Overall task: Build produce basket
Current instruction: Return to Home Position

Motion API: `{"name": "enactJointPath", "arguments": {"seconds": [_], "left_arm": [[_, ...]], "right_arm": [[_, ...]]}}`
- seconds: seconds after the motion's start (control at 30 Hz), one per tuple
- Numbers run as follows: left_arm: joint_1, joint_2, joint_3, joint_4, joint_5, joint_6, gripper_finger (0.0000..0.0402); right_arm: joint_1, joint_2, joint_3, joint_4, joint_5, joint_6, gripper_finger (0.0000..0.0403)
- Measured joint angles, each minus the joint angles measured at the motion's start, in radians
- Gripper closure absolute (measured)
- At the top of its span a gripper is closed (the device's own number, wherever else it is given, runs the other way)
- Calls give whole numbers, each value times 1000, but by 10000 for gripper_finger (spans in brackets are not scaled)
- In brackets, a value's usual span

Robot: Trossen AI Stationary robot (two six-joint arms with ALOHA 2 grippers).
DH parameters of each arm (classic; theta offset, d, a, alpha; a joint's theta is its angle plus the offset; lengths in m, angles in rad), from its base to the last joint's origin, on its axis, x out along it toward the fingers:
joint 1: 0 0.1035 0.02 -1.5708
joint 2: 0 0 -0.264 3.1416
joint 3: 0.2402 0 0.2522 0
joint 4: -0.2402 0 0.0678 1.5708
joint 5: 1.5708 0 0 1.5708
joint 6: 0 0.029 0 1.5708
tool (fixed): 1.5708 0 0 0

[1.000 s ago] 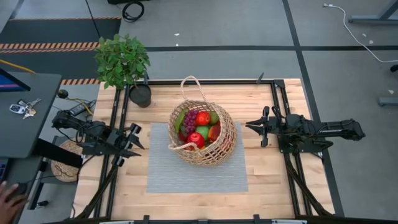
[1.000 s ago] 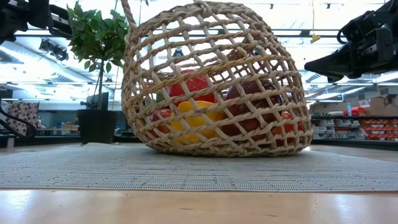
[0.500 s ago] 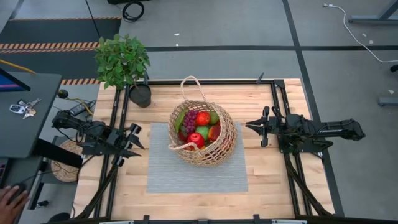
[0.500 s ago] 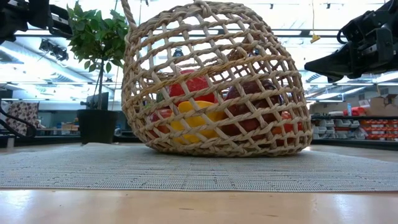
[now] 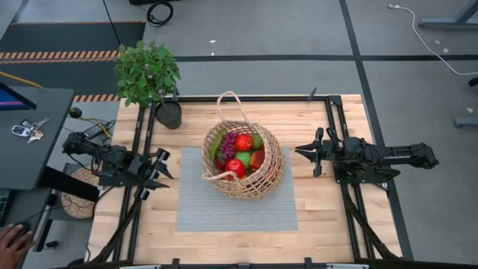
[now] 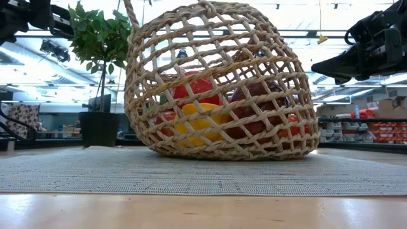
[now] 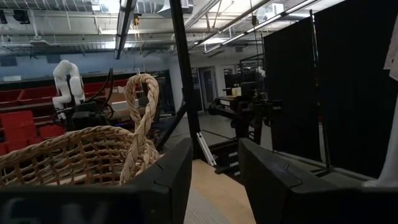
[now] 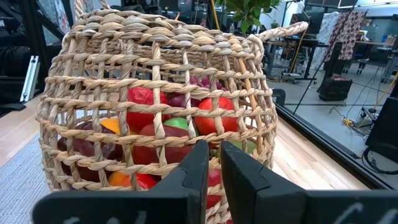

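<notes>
Green leaves of a potted plant (image 5: 146, 71) are spreading over the far left corner of the wooden table (image 5: 321, 224). Just inside the left edge, the left gripper (image 5: 164, 168) is hovering with its fingers (image 7: 161, 180) parted, grasping nothing and pointing toward the middle. At the centre, the basket (image 5: 272, 175) is sitting on a grey mat (image 5: 224, 213), its looped handle pointing away toward the far edge. The produce (image 5: 237, 153) is lying piled inside it: red apples, purple grapes, green and yellow pieces. The right gripper (image 5: 302, 158) is hanging to the basket's right, clear of it, fingers (image 8: 193, 171) barely parted and empty.
</notes>
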Motion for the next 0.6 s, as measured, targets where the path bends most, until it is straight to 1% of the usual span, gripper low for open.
{"name": "enactJointPath", "arguments": {"seconds": [0.13,0.37,0.6], "left_arm": [[0,0,0,0,0,0,266],[0,0,0,0,0,0,258],[0,0,0,0,0,0,259]], "right_arm": [[0,0,0,0,0,0,353],[0,0,0,0,0,0,353],[0,0,0,0,0,0,353]]}}
